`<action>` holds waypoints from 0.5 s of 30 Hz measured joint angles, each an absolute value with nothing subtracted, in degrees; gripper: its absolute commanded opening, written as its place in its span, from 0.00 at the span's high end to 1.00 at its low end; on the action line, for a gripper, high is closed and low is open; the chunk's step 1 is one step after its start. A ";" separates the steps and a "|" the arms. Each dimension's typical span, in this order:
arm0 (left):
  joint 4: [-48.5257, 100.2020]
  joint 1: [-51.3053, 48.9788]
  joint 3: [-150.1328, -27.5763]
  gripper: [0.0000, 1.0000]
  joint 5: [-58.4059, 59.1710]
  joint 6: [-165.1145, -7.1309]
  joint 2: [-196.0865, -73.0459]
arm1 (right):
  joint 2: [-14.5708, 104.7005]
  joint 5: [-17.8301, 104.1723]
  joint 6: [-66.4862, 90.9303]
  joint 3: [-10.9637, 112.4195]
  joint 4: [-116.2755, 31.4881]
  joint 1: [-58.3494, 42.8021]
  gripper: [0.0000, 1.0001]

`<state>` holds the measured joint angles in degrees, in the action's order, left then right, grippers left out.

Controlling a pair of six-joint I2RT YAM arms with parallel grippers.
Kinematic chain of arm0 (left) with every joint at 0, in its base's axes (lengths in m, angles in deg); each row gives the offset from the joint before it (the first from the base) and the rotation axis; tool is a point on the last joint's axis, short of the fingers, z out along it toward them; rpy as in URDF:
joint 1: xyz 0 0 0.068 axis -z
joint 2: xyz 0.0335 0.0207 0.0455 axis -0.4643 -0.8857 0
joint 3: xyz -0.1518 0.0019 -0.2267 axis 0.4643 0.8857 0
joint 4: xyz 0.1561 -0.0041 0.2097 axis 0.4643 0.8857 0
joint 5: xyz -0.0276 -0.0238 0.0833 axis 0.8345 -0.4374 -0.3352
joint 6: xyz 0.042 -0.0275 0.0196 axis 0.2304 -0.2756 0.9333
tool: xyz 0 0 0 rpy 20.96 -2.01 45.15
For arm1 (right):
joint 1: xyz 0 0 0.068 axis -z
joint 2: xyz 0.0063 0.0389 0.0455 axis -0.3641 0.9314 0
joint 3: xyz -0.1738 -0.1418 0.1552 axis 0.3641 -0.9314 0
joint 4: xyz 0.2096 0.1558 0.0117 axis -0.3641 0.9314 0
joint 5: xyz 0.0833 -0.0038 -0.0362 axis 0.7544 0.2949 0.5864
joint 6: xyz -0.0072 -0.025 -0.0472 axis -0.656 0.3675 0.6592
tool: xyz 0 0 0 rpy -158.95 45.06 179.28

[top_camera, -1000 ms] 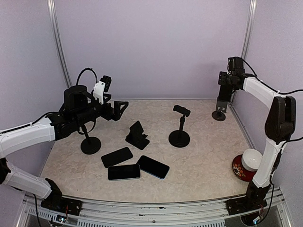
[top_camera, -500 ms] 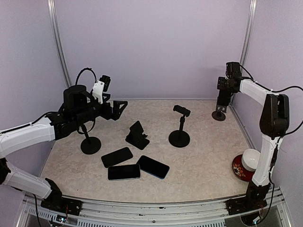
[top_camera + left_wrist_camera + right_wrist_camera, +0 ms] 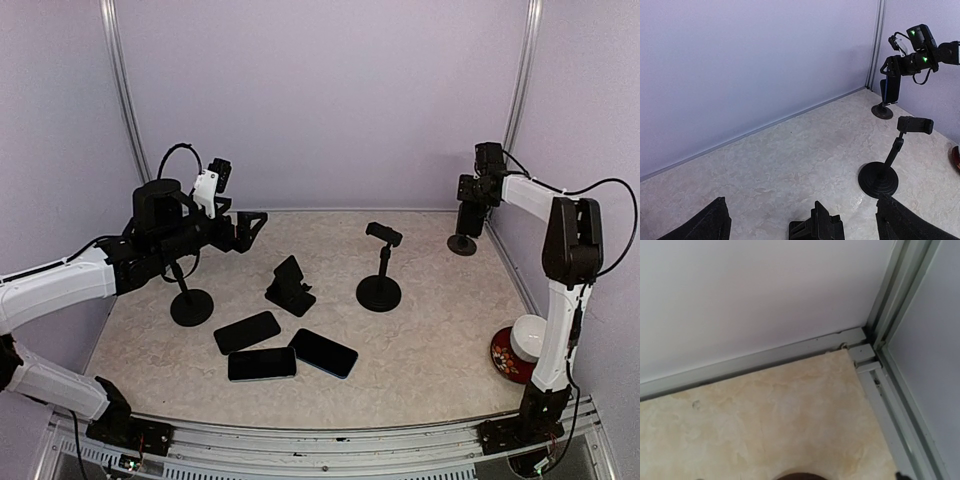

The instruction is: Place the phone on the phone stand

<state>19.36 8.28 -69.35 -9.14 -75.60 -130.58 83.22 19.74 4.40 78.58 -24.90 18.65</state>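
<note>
Black flat phones (image 3: 262, 364), three, lie on the beige marbled counter (image 3: 430, 330) beside a black folding stand (image 3: 290, 287). Further left, the left pincer (image 3: 252, 228) hangs with jaws wide apart. Far right, a fourth dark phone (image 3: 890, 89) stands upright on a round-based black stand (image 3: 882, 111) under the right pincer (image 3: 891, 72); whether it is clamped, I cannot tell.

A dark phone (image 3: 470, 217) is upright on the round-based phone stand (image 3: 462, 244) in the far right corner.
</note>
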 measured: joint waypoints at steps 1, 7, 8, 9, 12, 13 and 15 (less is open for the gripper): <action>19.36 8.26 -69.35 0.01 -9.07 -75.60 -130.58 | 83.36 19.96 4.38 78.58 -24.90 18.74 0.57; 19.32 7.82 -69.35 0.01 -8.26 -75.84 -130.73 | 83.44 20.70 4.32 78.58 -25.12 18.85 0.58; 19.32 7.76 -69.35 0.01 -8.20 -75.87 -130.75 | 83.44 20.79 4.32 78.58 -25.21 18.85 0.57; 19.32 7.67 -69.35 0.01 -8.11 -75.91 -130.77 | 83.44 20.92 4.32 78.58 -25.30 18.85 0.57; 19.32 7.60 -69.35 0.01 -8.04 -76.04 -130.77 | 83.44 21.20 4.32 78.58 -25.34 18.85 0.57; 19.32 7.60 -69.35 0.01 -8.04 -76.04 -130.77 | 83.46 21.27 4.32 78.58 -25.34 18.85 0.57; 19.32 7.60 -69.35 0.01 -8.00 -76.06 -130.77 | 83.49 21.31 4.32 78.58 -25.34 18.85 0.57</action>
